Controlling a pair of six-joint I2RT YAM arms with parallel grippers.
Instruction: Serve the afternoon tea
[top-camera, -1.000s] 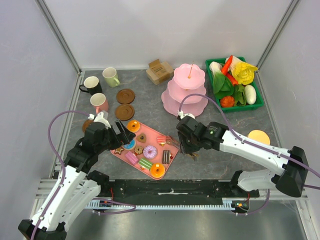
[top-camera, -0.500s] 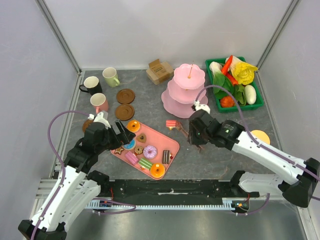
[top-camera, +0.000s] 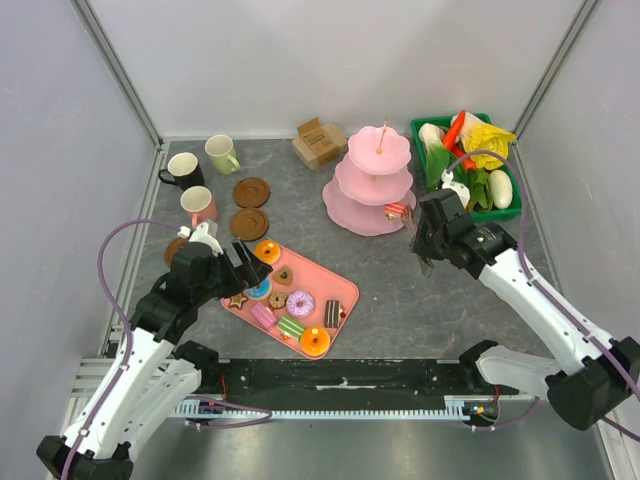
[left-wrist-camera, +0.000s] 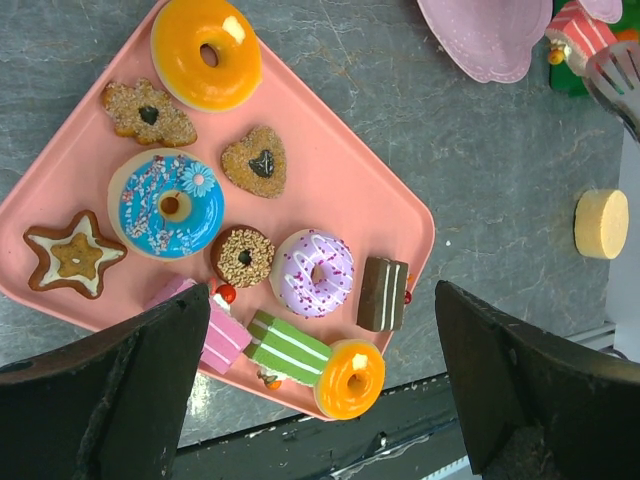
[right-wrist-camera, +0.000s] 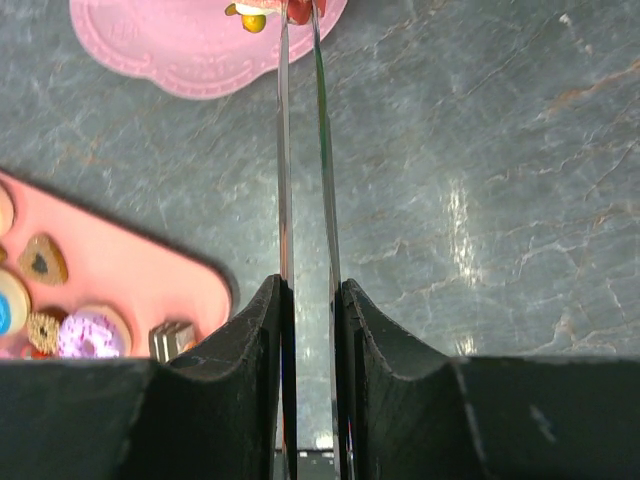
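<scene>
The right pincer (top-camera: 407, 214) is clamped tight on metal tongs that grip a pink cake slice (top-camera: 397, 210), which it holds at the edge of the stand's (top-camera: 352, 212) lowest tier. The left pincer (top-camera: 248, 263) gapes wide and grips nothing, above the tray (top-camera: 345, 290) of pastries (left-wrist-camera: 315, 272).

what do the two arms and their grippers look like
The left arm and right arm have white links with black joints. A lilac cable loops off each. The left gripper has broad black fingers; the right gripper is black too.
</scene>
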